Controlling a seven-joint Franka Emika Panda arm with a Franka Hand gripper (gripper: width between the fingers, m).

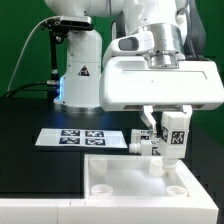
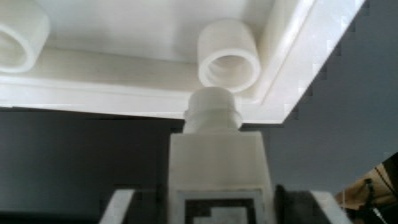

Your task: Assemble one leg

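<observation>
The hand is clamped on the leg, which hangs at the rim of the white tray-like part. The leg's peg end points at the tray-like part's corner socket, near it but apparently not yet inside. To seat it well, I would centre the peg on the bore, keep the leg in line with the socket, and only then press.

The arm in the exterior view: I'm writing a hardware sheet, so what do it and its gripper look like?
The arm has glossy white rounded shells, a black triangle sticker, a blue light at its base, and a black cable trailing off. The gripper is a wide white box with two short fingers.
</observation>
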